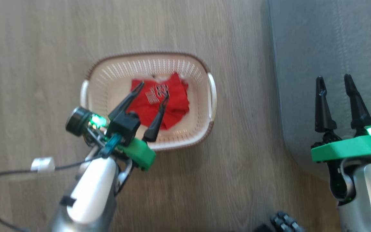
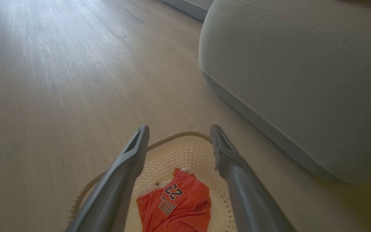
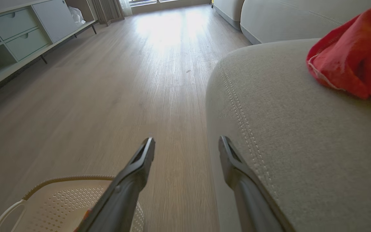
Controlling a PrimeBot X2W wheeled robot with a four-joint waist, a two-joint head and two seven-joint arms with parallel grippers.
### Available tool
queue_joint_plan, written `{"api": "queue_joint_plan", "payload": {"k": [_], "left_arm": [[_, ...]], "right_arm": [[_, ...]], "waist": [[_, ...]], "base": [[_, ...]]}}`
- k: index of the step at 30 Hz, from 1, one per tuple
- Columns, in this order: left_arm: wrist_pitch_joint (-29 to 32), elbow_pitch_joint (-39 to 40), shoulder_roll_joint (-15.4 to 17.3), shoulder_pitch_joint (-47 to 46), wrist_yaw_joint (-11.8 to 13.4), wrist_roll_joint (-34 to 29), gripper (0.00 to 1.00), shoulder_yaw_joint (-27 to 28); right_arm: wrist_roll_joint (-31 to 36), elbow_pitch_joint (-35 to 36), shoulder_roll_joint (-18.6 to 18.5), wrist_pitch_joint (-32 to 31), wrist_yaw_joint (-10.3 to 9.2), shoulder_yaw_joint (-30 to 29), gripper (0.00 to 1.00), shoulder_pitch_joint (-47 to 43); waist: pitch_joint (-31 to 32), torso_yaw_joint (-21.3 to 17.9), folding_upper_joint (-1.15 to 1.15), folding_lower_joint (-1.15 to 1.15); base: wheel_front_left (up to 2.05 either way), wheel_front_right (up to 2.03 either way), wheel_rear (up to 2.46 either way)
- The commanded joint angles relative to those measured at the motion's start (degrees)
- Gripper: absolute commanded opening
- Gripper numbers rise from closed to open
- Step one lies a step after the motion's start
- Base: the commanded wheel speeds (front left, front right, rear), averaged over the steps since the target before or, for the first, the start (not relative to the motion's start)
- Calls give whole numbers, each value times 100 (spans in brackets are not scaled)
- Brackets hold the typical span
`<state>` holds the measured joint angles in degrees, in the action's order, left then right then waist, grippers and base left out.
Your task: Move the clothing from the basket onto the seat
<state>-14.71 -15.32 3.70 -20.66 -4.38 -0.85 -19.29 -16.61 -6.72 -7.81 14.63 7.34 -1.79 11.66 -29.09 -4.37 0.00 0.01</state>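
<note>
The cream basket (image 1: pixel 108 80) with a brown rim sits on the wood floor. In it lies the red jersey (image 1: pixel 172 100) with white-edged black lettering, its number 23 readable in the left wrist view (image 2: pixel 179 203). My left gripper (image 1: pixel 153 88) hangs open above the jersey, fingers spread to either side of it and nothing held. Open too, my right gripper (image 1: pixel 333 82) is over the near edge of the grey seat (image 1: pixel 317 38). A second red garment (image 3: pixel 353 61) lies on the seat (image 3: pixel 301 129) at the right of the right wrist view. The basket's corner (image 3: pixel 60 199) shows there too.
Wood floor runs between basket and seat. A pale cabinet with drawers (image 3: pixel 18 35) stands along the far left wall. A second grey cushion (image 3: pixel 279 16) lies beyond the seat. A black cable with a white connector (image 1: pixel 42 164) trails from my left arm.
</note>
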Motion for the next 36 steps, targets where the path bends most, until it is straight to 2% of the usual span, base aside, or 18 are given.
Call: {"api": "queue_joint_plan", "payload": {"k": [1, 2, 6, 12, 17, 28, 36], "left_arm": [[-29, -156, 162, -317, -13, -126, 100, 23], [-29, -156, 162, -317, -13, -126, 100, 23], [-29, -951, 338, -899, -22, -277, 100, -228], [-29, -2498, 674, -1997, 1, -602, 100, -733], [-29, -3338, 743, -2727, 85, -662, 100, -941], [-29, -4451, 609, -3834, 109, -719, 100, -1415], [19, -5572, 365, -4508, 335, -738, 100, -1540]], "right_arm": [[46, 278, 56, 37, 14, 121, 100, 40], [46, 278, 56, 37, 14, 121, 100, 40], [70, 496, 178, 37, 14, 204, 100, 28], [39, 724, 345, 37, 14, 555, 100, 88], [24, 828, 431, 37, 14, 853, 100, 166], [-65, 896, 490, 37, 14, 1294, 100, -50], [-245, 1081, 492, 37, 14, 1489, 100, -265]], "waist": [[-858, -315, 0, -1], [-858, -315, 0, -1], [-1418, -431, 0, -1], [-2225, -627, 0, -1], [-2660, -771, 0, -1], [-3063, -908, 0, -1], [-3144, -967, 0, -1]], "base": [[0, 0, 0], [0, 0, 0], [0, 0, 0], [0, 0, 0], [0, 0, 0], [0, 0, 0], [0, 0, 0]]}}
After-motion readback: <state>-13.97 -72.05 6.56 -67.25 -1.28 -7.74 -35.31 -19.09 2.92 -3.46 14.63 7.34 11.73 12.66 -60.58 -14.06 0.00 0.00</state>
